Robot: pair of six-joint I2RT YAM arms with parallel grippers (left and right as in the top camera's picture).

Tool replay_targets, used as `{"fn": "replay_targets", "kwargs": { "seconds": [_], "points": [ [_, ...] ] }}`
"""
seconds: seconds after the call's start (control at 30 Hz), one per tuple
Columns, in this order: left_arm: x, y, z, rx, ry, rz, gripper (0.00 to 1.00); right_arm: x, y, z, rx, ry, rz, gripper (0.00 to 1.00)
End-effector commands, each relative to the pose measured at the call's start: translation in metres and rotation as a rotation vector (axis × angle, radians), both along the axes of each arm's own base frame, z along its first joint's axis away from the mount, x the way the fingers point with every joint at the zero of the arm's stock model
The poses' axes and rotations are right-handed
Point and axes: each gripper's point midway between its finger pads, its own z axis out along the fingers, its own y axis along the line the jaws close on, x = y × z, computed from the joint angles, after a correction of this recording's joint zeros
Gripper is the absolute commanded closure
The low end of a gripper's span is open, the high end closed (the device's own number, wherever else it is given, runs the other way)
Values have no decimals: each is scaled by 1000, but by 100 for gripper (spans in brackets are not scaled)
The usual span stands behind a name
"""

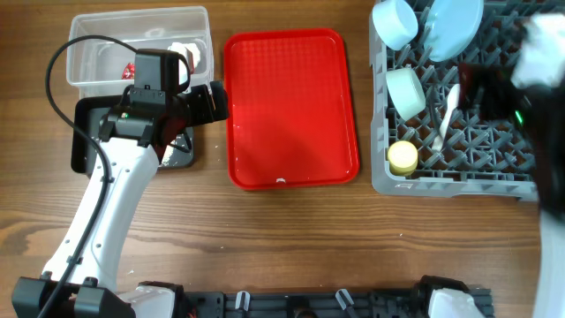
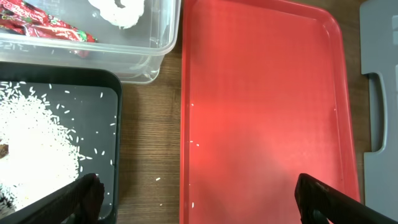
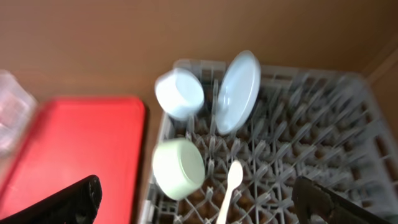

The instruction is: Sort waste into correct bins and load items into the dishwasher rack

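L arm (image 1: 115,199) over black bin (image 1: 82,132), R arm (image 1: 540,115) over rack (image 1: 494,152), jaws apart both.

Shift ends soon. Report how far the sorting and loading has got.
Done: plate, blue bowl, green bowl, cup and spoon sit in the rack; wrapper and tissue in the clear tub; rice in the black tub. In hand: nothing, left gripper and right gripper open. Left: stray grains on the tray and table.
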Motion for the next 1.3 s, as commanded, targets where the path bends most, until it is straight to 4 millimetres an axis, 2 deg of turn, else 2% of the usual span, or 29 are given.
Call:
{"fn": "replay_targets", "kwargs": {
  "seconds": [0.0,0.03,0.1,0.17,0.27,0.37,0.47,0.57,0.67,0.77,0.83,0.93,1.0,1.17,1.27],
  "points": [
    [2,0,0,15,-4,-6,0,-58,14,49,11,-169,10,0],
    [2,0,0,14,-4,-6,0,-80,18,62,1,-226,11,0],
    [2,1,0,15,-4,-5,0,-111,24,81,-16,-317,12,0],
    [2,0,0,14,-4,-6,0,-139,19,94,-103,-388,-24,0],
    [2,0,0,15,-4,-6,0,-175,19,101,-151,-453,-51,0],
    [2,0,0,14,-4,-6,0,-199,24,96,-124,-473,-55,0],
    [2,0,0,14,-4,-6,0,-191,21,82,-154,-434,-52,0],
    [2,1,0,15,-4,-5,0,-173,18,58,-159,-373,-44,0],
    [2,1,-1,14,-3,-5,0,-138,15,29,-127,-359,-36,0],
    [2,0,0,15,-4,-6,0,-105,18,2,-104,-472,3,0],
    [2,1,0,14,-4,-5,0,-94,22,-30,-47,-546,25,0],
    [2,0,0,14,-4,-6,0,-88,25,-84,65,-569,17,0],
    [2,0,0,14,-4,-6,0,-86,32,-109,71,-574,49,0],
    [2,1,0,14,-4,-5,0,-83,56,-149,-77,-577,181,0],
    [2,1,0,15,-4,-5,0,-80,55,-169,-63,-559,169,0]
  ]
}}
